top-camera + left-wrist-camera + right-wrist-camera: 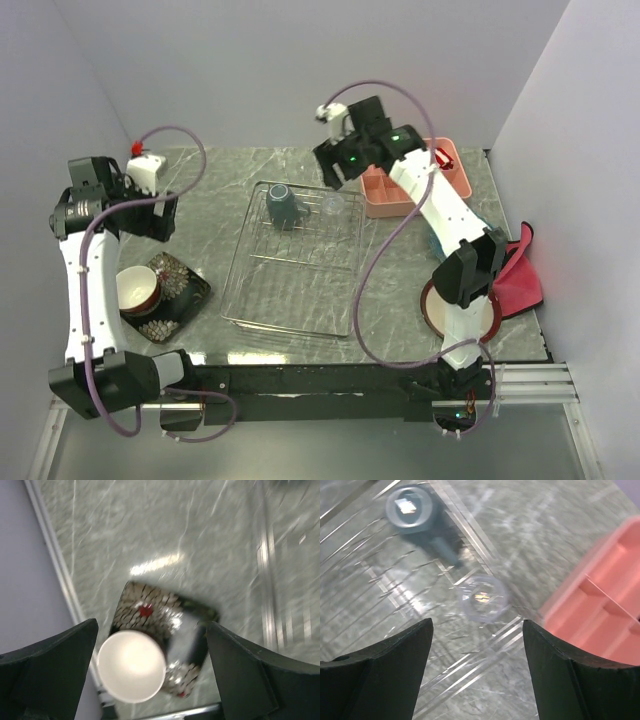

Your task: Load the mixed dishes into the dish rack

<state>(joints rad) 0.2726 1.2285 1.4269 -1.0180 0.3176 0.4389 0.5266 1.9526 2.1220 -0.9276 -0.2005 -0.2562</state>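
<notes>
Your L tool [152, 625] hung spread wide w/ nothing btwn the fingers, above the far-left part of the bench [220, 170]. The relation that mattered: in the top view the small white-inside, dark red bowl [137, 290] lay at approx 6 o'clock from that tool, sitting on the black floral square plate [182, 278]. In the L wrist view the bowl showed low, nearer the left finger than the right, so the tool wasn't centred over it. The plate lay corner-on, diagonal running approx 11 to 5 in that view; the bowl covered its 7 o'clock corner.

Your R tool [476, 622] was also released, holding nothing, above the far-right corner of the dish rack [300, 285]. Below it the clear glass [482, 599] and grey-blue mug [412, 511] looked already racked. The rack lay btwn that arm and the bowl, so L was plainly the nearer arm. My call: bowl first, since it blocks the plate.
</notes>
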